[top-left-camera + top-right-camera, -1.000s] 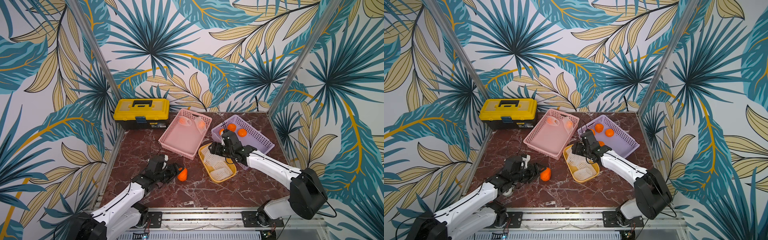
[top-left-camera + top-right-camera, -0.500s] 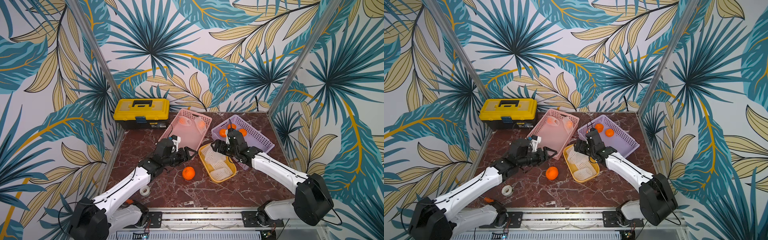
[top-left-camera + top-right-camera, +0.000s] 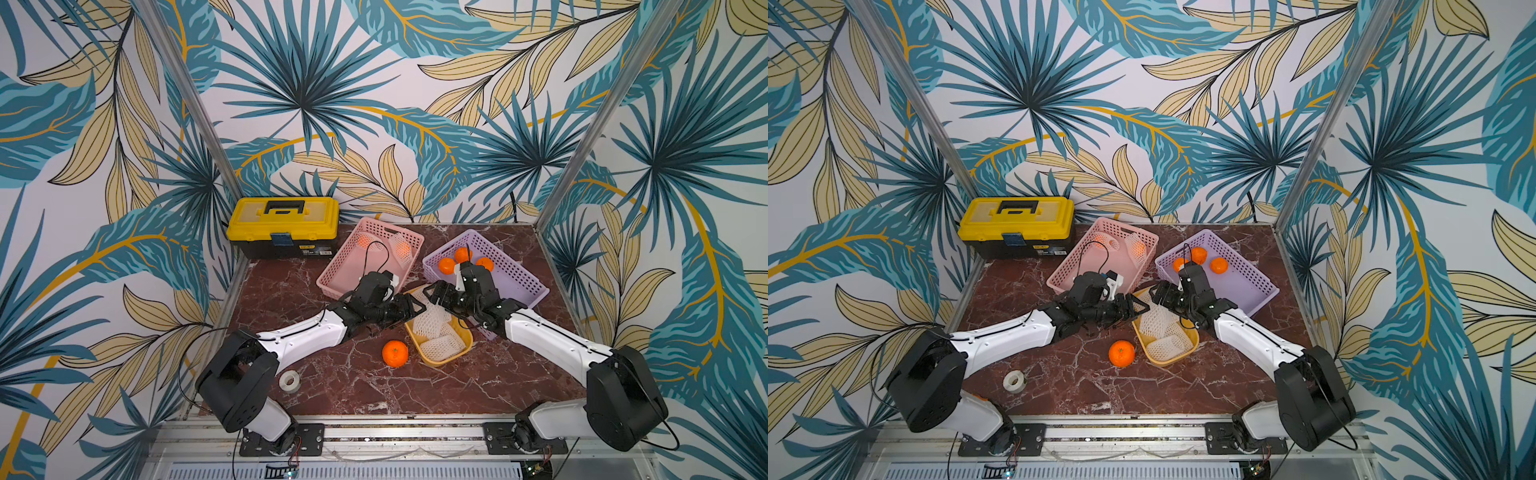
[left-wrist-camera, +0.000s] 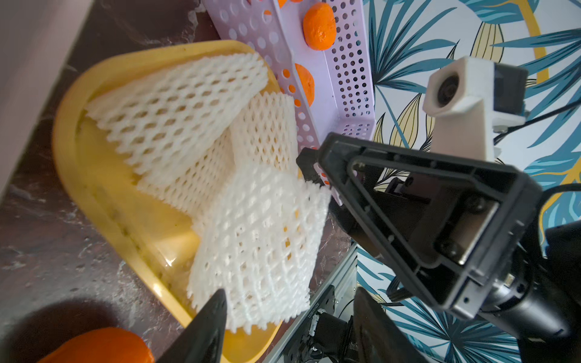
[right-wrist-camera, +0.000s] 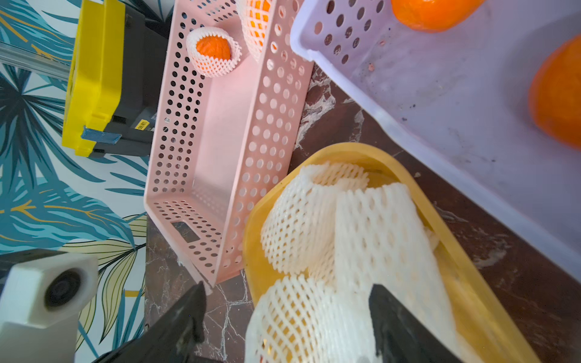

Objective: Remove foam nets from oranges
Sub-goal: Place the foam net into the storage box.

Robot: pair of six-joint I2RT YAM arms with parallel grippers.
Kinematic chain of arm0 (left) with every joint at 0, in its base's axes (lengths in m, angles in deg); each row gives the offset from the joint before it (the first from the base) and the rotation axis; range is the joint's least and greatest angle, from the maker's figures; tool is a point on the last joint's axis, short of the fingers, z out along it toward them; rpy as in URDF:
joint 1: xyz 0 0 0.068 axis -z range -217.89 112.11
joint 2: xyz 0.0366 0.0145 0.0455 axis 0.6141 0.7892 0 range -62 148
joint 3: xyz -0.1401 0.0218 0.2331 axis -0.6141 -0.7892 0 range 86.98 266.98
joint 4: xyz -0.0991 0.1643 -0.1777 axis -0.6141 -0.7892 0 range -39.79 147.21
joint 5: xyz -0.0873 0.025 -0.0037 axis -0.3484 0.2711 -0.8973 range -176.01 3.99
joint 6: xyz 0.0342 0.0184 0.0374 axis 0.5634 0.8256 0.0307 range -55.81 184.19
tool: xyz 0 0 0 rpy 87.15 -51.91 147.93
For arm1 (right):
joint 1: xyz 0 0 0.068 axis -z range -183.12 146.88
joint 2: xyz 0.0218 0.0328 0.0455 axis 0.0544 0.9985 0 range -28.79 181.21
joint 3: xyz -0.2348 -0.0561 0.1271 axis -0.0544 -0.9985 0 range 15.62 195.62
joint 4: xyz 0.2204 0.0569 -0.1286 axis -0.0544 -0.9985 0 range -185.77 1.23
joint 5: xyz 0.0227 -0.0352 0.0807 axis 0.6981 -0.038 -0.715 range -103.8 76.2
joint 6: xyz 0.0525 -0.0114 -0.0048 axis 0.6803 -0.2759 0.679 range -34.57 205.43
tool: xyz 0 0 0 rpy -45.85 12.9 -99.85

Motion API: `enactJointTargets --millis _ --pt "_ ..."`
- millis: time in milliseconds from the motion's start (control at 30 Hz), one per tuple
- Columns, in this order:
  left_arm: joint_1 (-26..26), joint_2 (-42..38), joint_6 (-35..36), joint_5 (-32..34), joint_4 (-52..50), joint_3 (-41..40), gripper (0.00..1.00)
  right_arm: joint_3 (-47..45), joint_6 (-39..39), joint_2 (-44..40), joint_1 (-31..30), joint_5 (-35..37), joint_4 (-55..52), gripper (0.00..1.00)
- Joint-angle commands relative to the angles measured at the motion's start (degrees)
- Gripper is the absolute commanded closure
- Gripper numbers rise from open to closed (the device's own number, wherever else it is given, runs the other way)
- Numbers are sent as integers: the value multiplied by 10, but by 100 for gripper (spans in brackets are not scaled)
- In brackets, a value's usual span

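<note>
Several white foam nets point(image 3: 436, 328) lie empty in the yellow tray point(image 3: 441, 362). One bare orange point(image 3: 395, 353) rests on the table just left of the tray. Four bare oranges point(image 3: 447, 265) sit in the purple basket point(image 3: 519, 276). Two oranges in nets point(image 3: 402, 249) lie in the pink basket point(image 3: 347, 272). My left gripper point(image 3: 415, 311) is open at the tray's far-left rim, with a net's edge by one finger point(image 4: 207, 330). My right gripper point(image 5: 289, 314) is open over the tray's far end. A loose net point(image 5: 311, 317) lies between its fingers.
A yellow toolbox point(image 3: 284, 220) stands at the back left. A white tape roll point(image 3: 289, 381) lies near the front left, beside my left arm. The two grippers face each other closely over the tray, between the pink and purple baskets.
My left gripper let go of the bare orange, which stays on the table, and swung away from it to the tray's rim. My right gripper shifted slightly over the tray.
</note>
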Motion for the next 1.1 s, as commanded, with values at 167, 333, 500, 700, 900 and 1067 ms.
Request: enactJointTargets --millis 167,333,500,700,900,1067 --pt "9 56 -22 -10 56 21 38 -24 17 -8 8 -33 31 18" --pt "16 79 -21 9 48 16 51 -50 29 -50 20 -12 33 18" --pt "23 89 1 36 5 35 53 -76 40 -93 29 -8 51 17" --pt "36 95 50 92 -101 94 51 -93 20 -164 33 35 22 19" --pt "40 80 88 120 -168 129 33 -135 -12 -246 34 17 41 19" --pt "43 55 103 122 -197 137 16 -149 -28 -277 33 -23 29 19"
